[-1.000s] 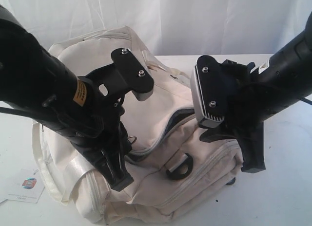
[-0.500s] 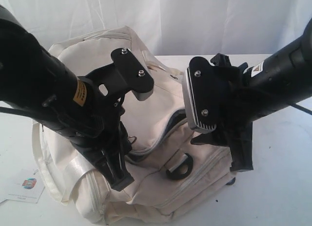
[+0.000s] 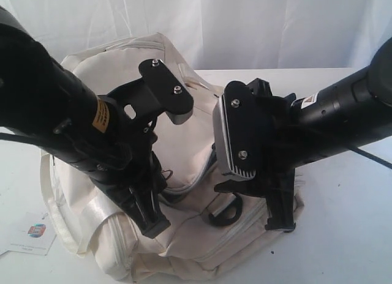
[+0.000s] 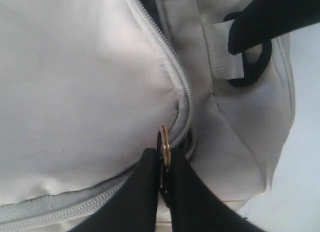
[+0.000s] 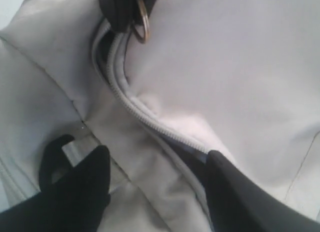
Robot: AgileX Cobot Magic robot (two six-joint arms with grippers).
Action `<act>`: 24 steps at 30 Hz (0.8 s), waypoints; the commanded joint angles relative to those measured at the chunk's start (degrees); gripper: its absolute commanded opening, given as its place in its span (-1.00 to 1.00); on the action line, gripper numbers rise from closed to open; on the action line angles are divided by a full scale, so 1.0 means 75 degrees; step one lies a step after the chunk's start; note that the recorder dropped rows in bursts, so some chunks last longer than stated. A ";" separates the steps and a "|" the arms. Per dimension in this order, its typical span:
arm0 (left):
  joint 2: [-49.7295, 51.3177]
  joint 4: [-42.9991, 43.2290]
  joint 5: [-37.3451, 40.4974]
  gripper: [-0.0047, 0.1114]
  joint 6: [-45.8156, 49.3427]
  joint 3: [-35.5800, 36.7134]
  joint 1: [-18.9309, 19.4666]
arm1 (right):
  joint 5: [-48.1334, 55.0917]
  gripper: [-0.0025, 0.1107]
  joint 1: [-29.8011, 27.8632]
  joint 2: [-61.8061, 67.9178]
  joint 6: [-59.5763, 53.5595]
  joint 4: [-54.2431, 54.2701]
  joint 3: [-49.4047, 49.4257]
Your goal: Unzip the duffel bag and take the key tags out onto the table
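The duffel bag (image 3: 184, 155) is lying on the table (image 3: 349, 235), filling the middle of the exterior view. It is cream and creased, and both black arms are crowding over it and hiding much of its top. A small paper card (image 3: 32, 235) is sitting on the tabletop just beside the bag's left end. The left gripper (image 3: 156, 226) is reaching down at the bag's front. The right gripper (image 3: 252, 204) is hanging over the black D-ring (image 3: 225, 213) with its jaws spread wide.

In the left wrist view, the left gripper's jaws are pinching tight on the metal ring (image 4: 164, 144) of the zip pull, at the bend of the pale zipper (image 4: 167, 67). One black finger (image 4: 270, 14) of the right gripper is crossing the D-ring's webbing loop (image 4: 220, 52).

In the right wrist view, the wide-apart fingers (image 5: 80, 187) are straddling the zipper and holding nothing. A dark slit (image 5: 102, 52) is gaping along the teeth.
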 commanded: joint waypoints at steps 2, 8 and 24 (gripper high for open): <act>-0.0091 -0.0083 -0.0097 -0.92 -0.0171 0.0062 0.0001 | -0.0038 -0.02 0.0085 -0.0048 -0.0408 0.0388 0.0023; -0.0091 -0.0083 -0.0286 -0.92 -0.0496 0.0062 0.0001 | 0.0043 -0.03 0.0085 0.0031 -0.0746 0.0803 0.0023; -0.0091 -0.0083 -0.0239 -0.92 -0.0567 0.0062 0.0001 | 0.0113 -0.31 0.0085 0.0783 -0.1346 0.1075 0.0023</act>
